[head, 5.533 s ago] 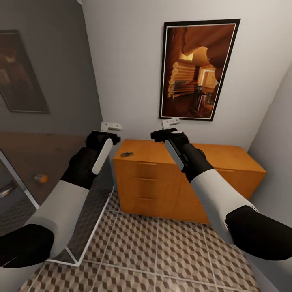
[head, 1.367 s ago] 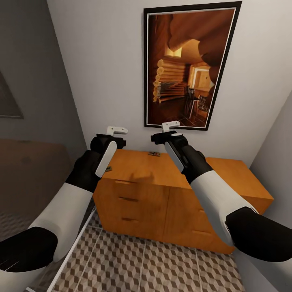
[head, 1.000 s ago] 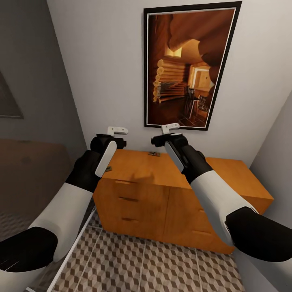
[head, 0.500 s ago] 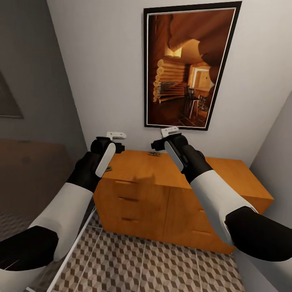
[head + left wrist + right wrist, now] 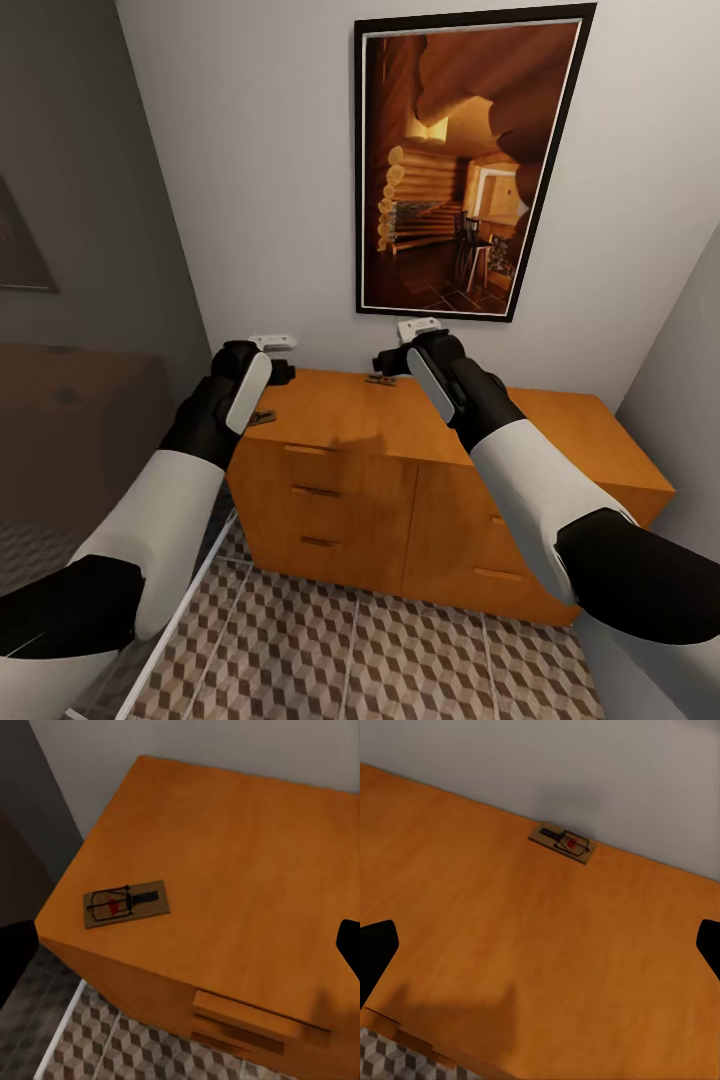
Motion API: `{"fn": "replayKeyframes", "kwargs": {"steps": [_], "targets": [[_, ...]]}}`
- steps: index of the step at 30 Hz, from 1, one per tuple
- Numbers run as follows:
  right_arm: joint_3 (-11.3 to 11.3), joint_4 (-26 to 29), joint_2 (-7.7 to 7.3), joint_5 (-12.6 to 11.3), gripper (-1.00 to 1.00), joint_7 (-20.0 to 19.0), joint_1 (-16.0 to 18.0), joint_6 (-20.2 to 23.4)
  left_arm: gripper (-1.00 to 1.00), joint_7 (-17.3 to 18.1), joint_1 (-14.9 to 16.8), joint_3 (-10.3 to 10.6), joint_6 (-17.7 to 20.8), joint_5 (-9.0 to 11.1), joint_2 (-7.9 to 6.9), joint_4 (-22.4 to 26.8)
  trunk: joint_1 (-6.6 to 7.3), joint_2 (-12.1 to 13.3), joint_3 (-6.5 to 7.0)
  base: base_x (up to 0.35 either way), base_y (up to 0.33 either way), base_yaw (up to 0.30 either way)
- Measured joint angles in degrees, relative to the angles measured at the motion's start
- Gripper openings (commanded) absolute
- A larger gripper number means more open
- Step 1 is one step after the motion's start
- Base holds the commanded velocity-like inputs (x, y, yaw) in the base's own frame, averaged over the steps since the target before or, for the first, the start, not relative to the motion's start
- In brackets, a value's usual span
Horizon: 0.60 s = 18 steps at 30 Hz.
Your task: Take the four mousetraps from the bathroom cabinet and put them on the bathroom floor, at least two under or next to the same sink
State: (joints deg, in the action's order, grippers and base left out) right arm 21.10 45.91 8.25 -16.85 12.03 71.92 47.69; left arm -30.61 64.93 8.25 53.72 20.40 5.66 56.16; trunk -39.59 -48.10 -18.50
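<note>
Two mousetraps lie flat on top of the cabinet (image 5: 400,430). The first mousetrap (image 5: 125,903) sits near the cabinet's front left corner, just inside the left edge; in the head view it shows as a small dark shape (image 5: 262,417) beside the left forearm. It is a tan board with dark wire and a red mark, lying at a slight angle to the front edge. The second mousetrap (image 5: 563,842) lies at the back of the cabinet top, just beside the wall (image 5: 260,180); in the head view it is the small dark item (image 5: 380,380) next to the right wrist. The two traps are well apart from each other.

The cabinet is orange-brown wood with bar handles on its drawers (image 5: 318,491) and stands against the white wall, in the corner of the room.

Left gripper (image 5: 272,342): held above the left end of the cabinet top, over the first trap, not touching it. The wrist view shows two dark fingertips at opposite frame edges; the gap is wide and nothing is held.

Right gripper (image 5: 418,327): held above the back of the cabinet top, near the second trap, apart from it. In the right wrist view its dark fingertips (image 5: 376,952) sit at opposite frame edges, so the jaws are spread wide, with nothing between them.

A framed picture (image 5: 466,160) hangs on the wall above the cabinet. The cube-patterned tile floor (image 5: 380,660) lies in front of the cabinet.
</note>
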Motion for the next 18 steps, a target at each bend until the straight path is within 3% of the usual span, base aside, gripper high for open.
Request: {"fn": "replayKeyframes", "kwargs": {"steps": [18], "targets": [[0.1, 0.1, 0.12, 0.0, 1.00, 0.3, 0.0, 0.6, 1.00, 0.0, 0.2, -0.5, 0.1, 0.0, 0.39, -0.4, 0.00, 0.0, 0.00, 0.000, 0.000, 0.000]]}}
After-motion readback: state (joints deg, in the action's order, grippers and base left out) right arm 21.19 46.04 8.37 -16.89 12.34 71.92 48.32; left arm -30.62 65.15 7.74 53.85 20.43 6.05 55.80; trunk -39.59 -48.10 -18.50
